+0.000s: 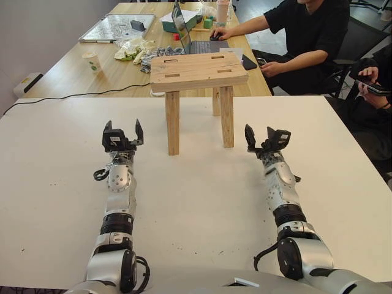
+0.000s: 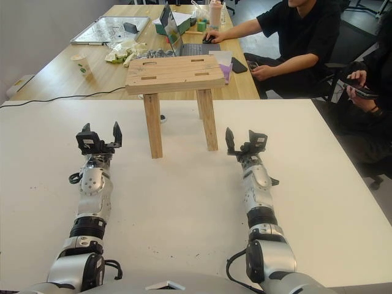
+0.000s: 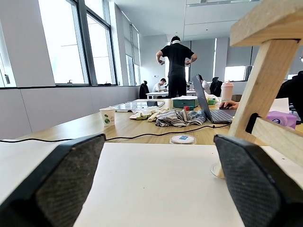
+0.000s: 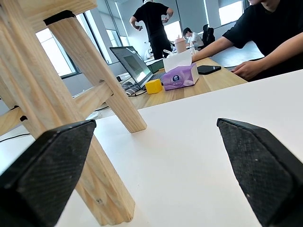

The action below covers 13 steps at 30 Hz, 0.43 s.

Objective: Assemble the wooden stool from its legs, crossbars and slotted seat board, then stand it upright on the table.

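At eight o'clock of the stool [image 1: 199, 72], low on the white table [image 1: 196, 208]: left gripper [image 1: 124, 130], fingers spread, holding nothing. Toward twelve o'clock, mid-table: the stool itself, assembled, standing upright, touched by neither arm. At four o'clock: right gripper [image 1: 263, 138], fingers likewise apart, empty. Probably finished; could still skid or topple if clipped low down by an inward swing from either side.
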{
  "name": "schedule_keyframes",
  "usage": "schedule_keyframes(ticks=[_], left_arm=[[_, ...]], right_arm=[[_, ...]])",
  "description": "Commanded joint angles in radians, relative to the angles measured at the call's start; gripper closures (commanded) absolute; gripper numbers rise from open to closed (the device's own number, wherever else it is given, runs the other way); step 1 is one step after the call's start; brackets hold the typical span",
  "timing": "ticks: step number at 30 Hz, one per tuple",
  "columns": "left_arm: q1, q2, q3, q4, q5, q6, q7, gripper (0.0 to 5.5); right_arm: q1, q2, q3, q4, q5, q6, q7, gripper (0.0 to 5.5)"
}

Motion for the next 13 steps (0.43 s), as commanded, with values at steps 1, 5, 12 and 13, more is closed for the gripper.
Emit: schedule_keyframes(ticks=[1, 5, 12, 13], left_arm=[[-0.008, 0.004, 0.001, -0.005, 0.008, 0.011, -0.001, 1.27], [-0.015, 0.011, 0.007, 0.007, 0.006, 0.006, -0.002, 1.27], [-0.016, 0.005, 0.0, 0.007, 0.011, -0.013, -0.014, 1.27], [-0.016, 0.005, -0.001, 0.008, 0.011, -0.014, -0.016, 1.27]], right_arm=[[-0.007, 0.023, 0.001, -0.01, 0.001, 0.005, -0.006, 0.79], [-0.011, 0.024, -0.014, -0.01, 0.023, 0.015, -0.006, 0.79], [-0.019, 0.028, -0.027, -0.006, 0.036, 0.025, -0.001, 0.79], [-0.019, 0.028, -0.025, -0.007, 0.032, 0.024, 0.001, 0.79]])
